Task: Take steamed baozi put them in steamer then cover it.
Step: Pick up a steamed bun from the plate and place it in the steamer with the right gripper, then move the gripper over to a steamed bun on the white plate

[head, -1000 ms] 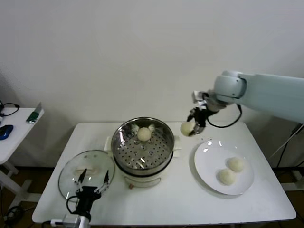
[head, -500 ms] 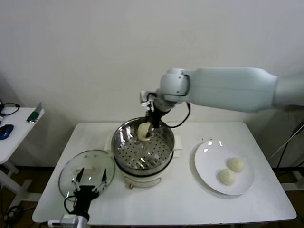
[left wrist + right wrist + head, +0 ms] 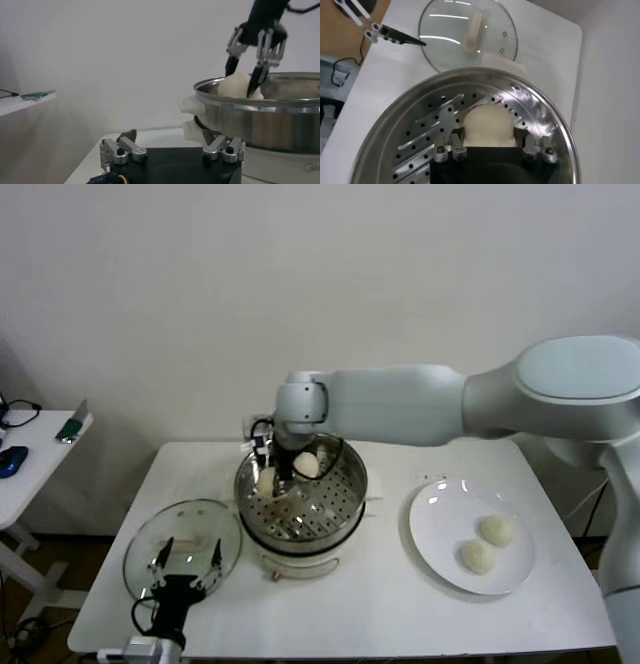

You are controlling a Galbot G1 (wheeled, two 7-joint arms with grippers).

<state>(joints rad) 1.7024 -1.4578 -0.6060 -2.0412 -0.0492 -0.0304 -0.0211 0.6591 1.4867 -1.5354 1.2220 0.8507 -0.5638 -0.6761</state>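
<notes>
My right gripper reaches across into the left side of the steel steamer and is shut on a cream-white baozi, held low over the perforated bottom. In the right wrist view the baozi sits between the fingers. A second baozi lies at the back of the steamer. Two more baozi lie on the white plate. The glass cover lies on the table left of the steamer. My left gripper is open and empty at the cover's near edge.
The white table's front edge runs just below the left gripper. A side table with small items stands at the far left. The right arm spans the space above the steamer's back and the plate.
My right arm has swung left with the baozi, from beside the plate to over the steamer, then down to its left side. The left gripper has stayed by the cover.
</notes>
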